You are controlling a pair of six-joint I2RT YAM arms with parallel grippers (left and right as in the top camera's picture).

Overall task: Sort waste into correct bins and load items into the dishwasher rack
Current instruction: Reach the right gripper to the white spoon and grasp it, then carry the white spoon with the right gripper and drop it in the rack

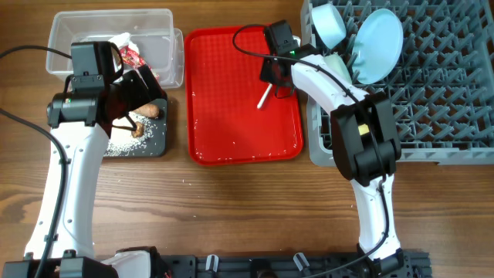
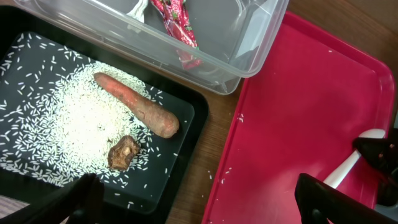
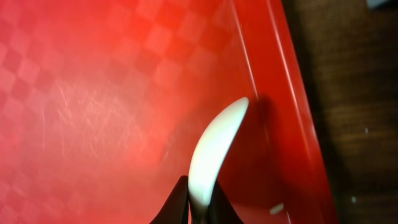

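Observation:
My right gripper (image 1: pixel 275 79) is shut on the handle of the white spoon (image 1: pixel 264 97) over the red tray (image 1: pixel 231 139). In the right wrist view the fingertips (image 3: pixel 181 200) pinch the spoon (image 3: pixel 214 146), whose end points away above the tray floor. My left gripper (image 2: pixel 202 210) hangs open and empty over the black bin (image 2: pixel 180 155), which holds loose rice (image 2: pixel 68 130), the carrot-like stick (image 2: pixel 140 107) and the brown lump (image 2: pixel 123 152). The crumpled red-and-white wrapper (image 2: pixel 177 28) lies in the clear bin (image 2: pixel 249 59). The grey dishwasher rack (image 1: pixel 440 100) holds the light-blue plate (image 1: pixel 380 42) and a pale blue bowl (image 1: pixel 328 23).
The left arm (image 1: pixel 73 154) stands along the table's left side and the right arm (image 1: pixel 363 139) crosses the rack's left edge. A few rice grains lie on the wood (image 2: pixel 225 168) between the black bin and the red tray.

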